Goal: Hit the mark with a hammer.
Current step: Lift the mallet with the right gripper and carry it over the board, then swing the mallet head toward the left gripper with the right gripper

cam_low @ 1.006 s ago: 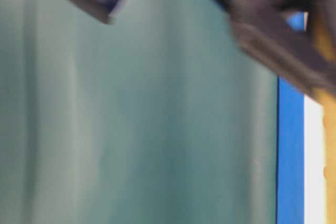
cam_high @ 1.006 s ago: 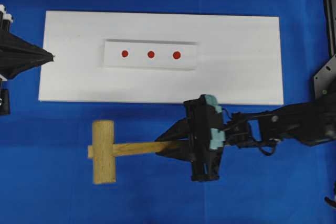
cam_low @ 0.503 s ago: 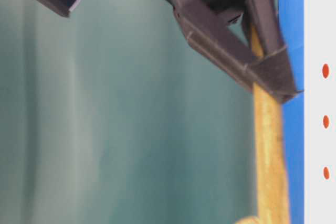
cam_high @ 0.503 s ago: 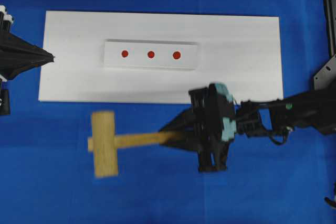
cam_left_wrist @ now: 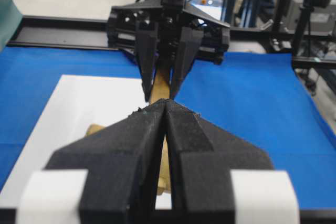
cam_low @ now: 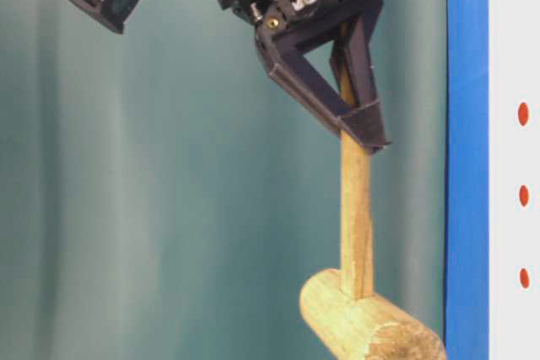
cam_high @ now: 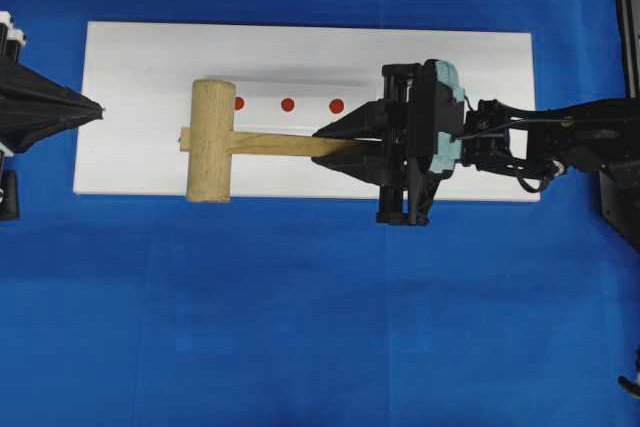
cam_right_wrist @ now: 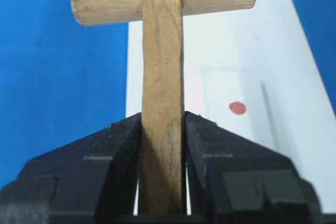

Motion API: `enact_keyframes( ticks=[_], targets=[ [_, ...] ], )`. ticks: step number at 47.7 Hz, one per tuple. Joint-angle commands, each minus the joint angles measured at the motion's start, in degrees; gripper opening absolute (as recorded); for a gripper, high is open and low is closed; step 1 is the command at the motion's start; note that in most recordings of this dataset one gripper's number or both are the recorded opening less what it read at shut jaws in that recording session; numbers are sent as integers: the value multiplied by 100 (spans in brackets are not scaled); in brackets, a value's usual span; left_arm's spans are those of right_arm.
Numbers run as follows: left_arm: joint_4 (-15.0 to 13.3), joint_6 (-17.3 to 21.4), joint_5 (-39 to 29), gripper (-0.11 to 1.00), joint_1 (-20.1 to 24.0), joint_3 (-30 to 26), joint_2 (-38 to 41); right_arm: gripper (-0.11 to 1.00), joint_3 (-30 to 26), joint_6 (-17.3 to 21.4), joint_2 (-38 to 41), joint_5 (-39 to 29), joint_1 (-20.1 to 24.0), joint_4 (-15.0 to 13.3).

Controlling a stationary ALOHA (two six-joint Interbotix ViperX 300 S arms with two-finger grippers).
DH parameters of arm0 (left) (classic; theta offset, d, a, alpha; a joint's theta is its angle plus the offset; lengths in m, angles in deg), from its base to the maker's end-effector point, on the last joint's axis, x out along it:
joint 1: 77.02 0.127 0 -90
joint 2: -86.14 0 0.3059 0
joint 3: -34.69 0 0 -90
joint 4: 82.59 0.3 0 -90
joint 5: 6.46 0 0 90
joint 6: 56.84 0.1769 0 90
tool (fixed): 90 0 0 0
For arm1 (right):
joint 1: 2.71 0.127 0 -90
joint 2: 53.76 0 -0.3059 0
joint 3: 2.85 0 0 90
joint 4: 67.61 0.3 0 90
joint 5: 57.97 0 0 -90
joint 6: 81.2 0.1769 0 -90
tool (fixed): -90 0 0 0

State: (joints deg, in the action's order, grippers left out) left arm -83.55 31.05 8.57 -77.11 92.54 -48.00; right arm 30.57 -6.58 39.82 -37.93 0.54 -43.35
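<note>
The wooden hammer [cam_high: 211,140] hangs over the white board [cam_high: 470,67], its head beside the left red dot of the white block [cam_high: 262,104]. The mark [cam_high: 287,104], the middle dot, lies uncovered just beyond the handle. My right gripper [cam_high: 330,139] is shut on the handle [cam_right_wrist: 163,77]. In the table-level view the hammer [cam_low: 355,208] is held off the surface, and the mark [cam_low: 524,196] shows at the right. One red dot [cam_right_wrist: 238,107] shows in the right wrist view; I cannot tell which. My left gripper [cam_high: 100,109] is shut and empty at the board's left edge.
Blue cloth [cam_high: 300,327] covers the table around the board. A black frame [cam_high: 625,7] stands at the far right edge. In the left wrist view the right gripper [cam_left_wrist: 163,77] faces my left gripper [cam_left_wrist: 165,102] across the board.
The right gripper has lifted the hammer off the blue cloth and carried it away from the front, over the white board. The left gripper has not moved.
</note>
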Motion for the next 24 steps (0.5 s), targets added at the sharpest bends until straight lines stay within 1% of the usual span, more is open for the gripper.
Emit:
enact_keyframes(
  ticks=[1, 6, 11, 19, 20, 21, 24],
  targets=[
    [0, -9, 26, 0, 0, -62, 26, 10, -97, -132, -211, 53, 9, -18],
    [0, -44, 35, 0, 0, -62, 26, 10, -132, -422, -237, 79, -9, -44],
    [0, -132, 26, 0, 0, -62, 26, 10, -176, -958, -237, 202, -26, -114],
    [-9, -272, 26, 0, 0, -62, 26, 10, -220, -2153, -202, 606, -44, -123],
    [-9, -290, 26, 0, 0, -62, 26, 10, -220, -2329, -202, 659, -44, -114],
    [-9, -299, 26, 0, 0, -62, 26, 9, -220, -2584, -202, 756, -53, -114],
    [0, -343, 35, 0, 9, -62, 26, 9, -202, -3103, -202, 949, -53, -114]
  ],
)
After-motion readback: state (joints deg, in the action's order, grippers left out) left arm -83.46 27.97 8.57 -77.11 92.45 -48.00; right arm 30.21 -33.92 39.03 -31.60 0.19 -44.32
